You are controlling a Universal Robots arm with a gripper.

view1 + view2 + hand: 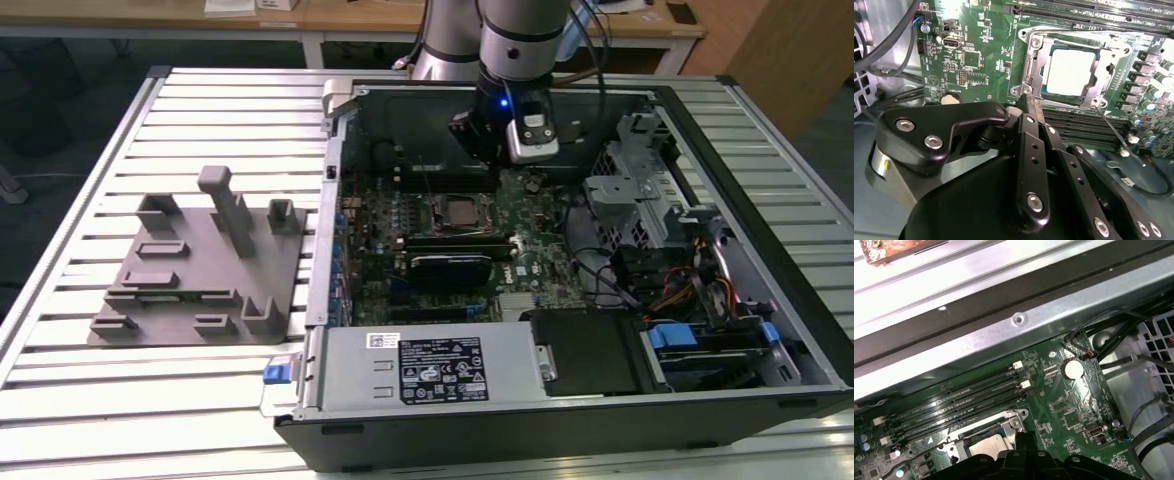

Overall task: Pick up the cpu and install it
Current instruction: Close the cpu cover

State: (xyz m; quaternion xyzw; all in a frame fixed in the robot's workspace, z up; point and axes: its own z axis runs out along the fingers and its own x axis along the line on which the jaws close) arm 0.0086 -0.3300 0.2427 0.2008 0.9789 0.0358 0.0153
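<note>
Cpu [1070, 72] lies flat inside the metal-framed socket [1029, 65] on the green board [974, 55]. Gripper [1026, 104] hangs just beside the socket. Its fingers are pressed together and hold nothing.

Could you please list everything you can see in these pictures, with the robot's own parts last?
table: one, silvery, slatted, under everything
fixture: one, grey, on the table, to the exterior view's left of the case
case: one, black and grey, open, on the table
label: one, black and white, on the grey box in the case
motherboard: one, green, inside the case
socket: one, metal-framed, on the motherboard
cpu: one, silvery-white, lying in the socket
coin cell: one, silvery, on the motherboard
memory slots: about eight, black, on both sides of the socket
arm: one, grey, over the case
claw: one, black, shut, empty, near the socket
</note>
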